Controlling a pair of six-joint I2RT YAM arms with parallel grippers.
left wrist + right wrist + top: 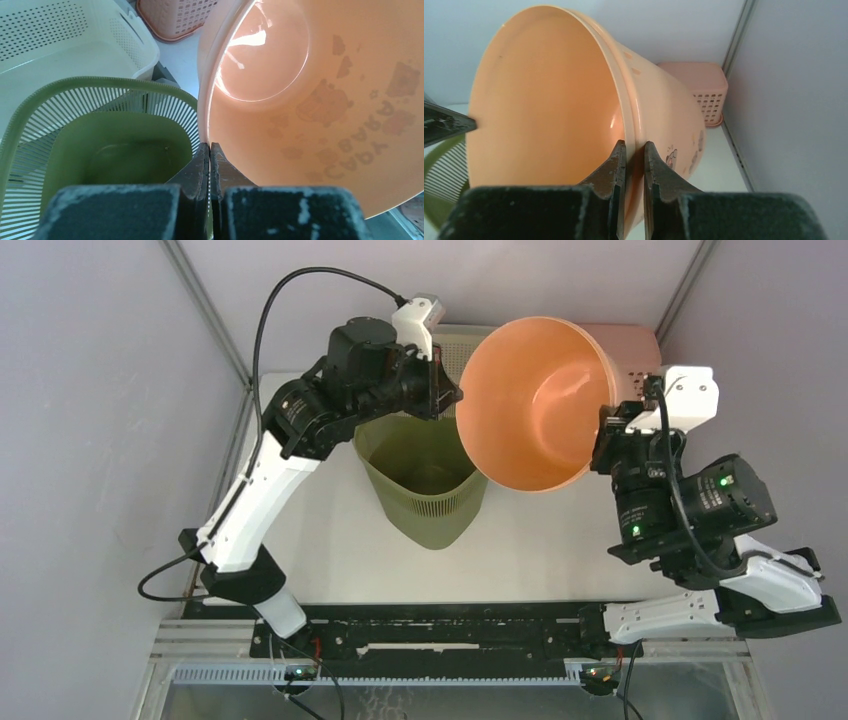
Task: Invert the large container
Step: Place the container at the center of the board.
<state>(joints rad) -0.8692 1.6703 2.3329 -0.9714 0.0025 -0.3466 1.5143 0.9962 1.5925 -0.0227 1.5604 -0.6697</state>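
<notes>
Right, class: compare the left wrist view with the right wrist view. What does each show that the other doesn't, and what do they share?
Left wrist only: the cream perforated basket, the inside of the green basket, the inner base of the orange tub, and the left claw, shut at the tub's rim.
Right wrist only: the tub's outer side and the right claw clamped across its rim.
Both: the tilted tub, the pink basket behind it, and some of the green basket's slotted wall.

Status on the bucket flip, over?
Right gripper clamped on orange bucket rim. Left gripper shut, tips at rim. Bucket tipped sideways. Green basket close alongside.
</notes>
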